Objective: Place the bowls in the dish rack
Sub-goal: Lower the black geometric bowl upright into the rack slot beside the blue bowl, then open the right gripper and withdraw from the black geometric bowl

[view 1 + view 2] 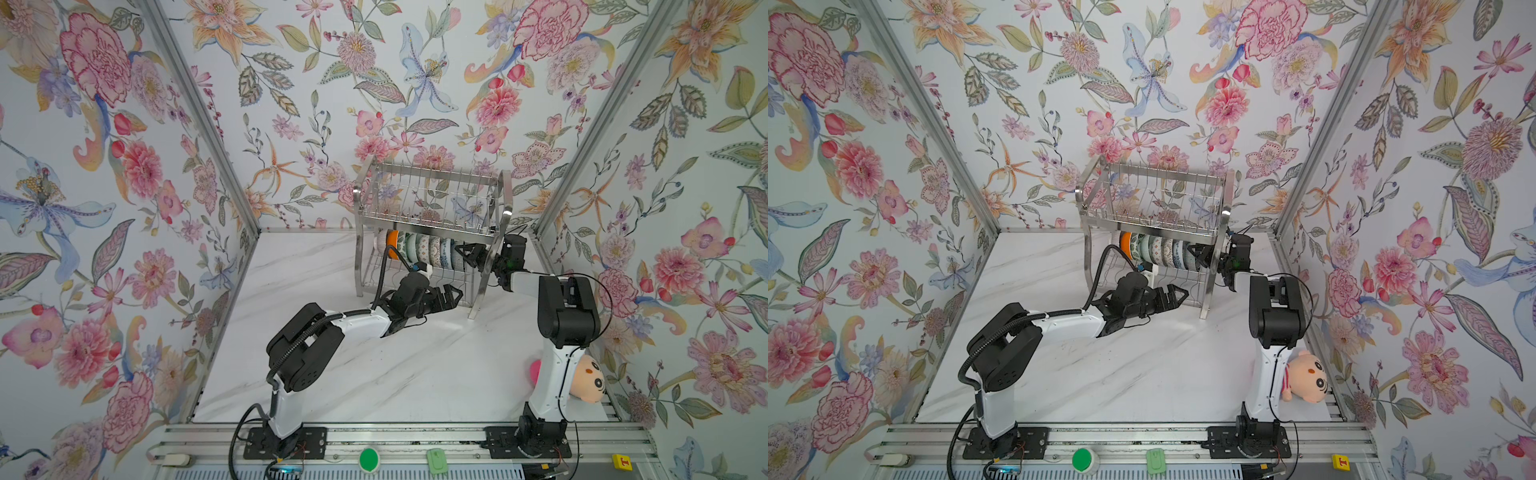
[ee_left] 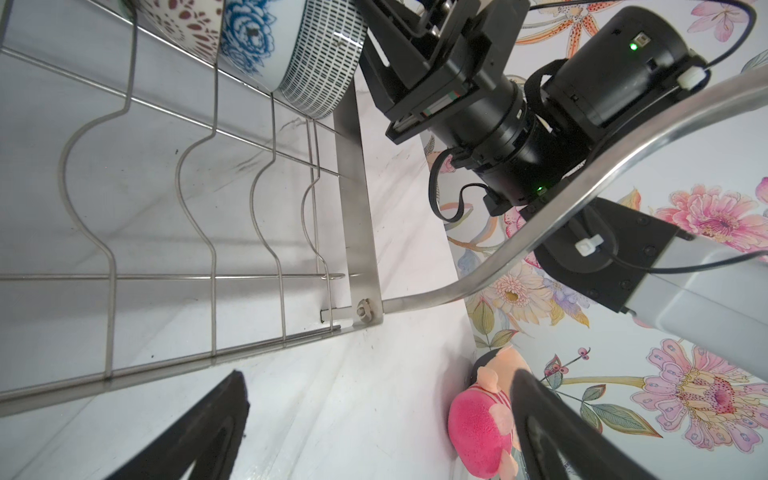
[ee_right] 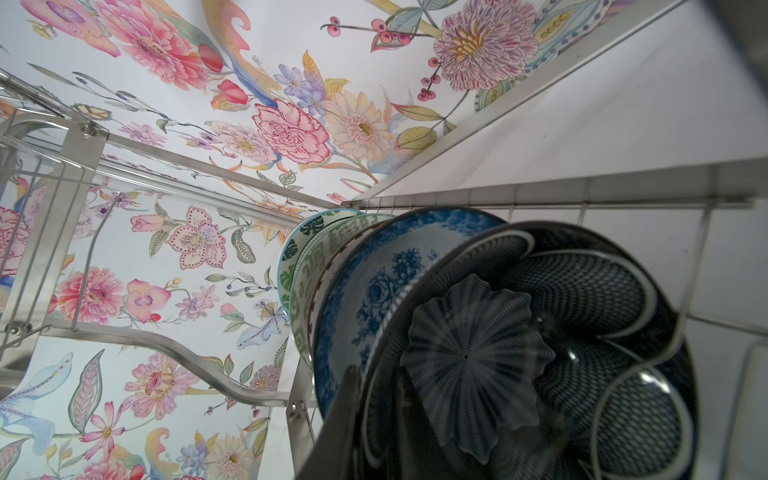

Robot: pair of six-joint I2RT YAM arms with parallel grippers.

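The dish rack (image 1: 432, 178) (image 1: 1154, 187) stands at the back of the table. Several bowls (image 1: 419, 249) (image 1: 1154, 251) stand on edge in a row on its lower tier, the white-and-orange one (image 1: 390, 240) at the left end. At the right end my right gripper (image 1: 469, 255) (image 1: 1200, 253) (image 3: 374, 386) has its jaws close together over the rim of the dark navy bowl (image 3: 602, 270). Whether it still pinches is unclear. My left gripper (image 1: 455, 297) (image 1: 1179, 297) (image 2: 378, 376) stands open and empty just in front of the rack's lower shelf (image 2: 349, 208).
A plush toy (image 1: 590, 378) (image 1: 1308, 374) (image 2: 478, 424) lies at the front right beside the right arm's base. The rack's bent steel leg (image 2: 582, 191) crosses in front of the right arm. Floral walls close in the table on three sides.
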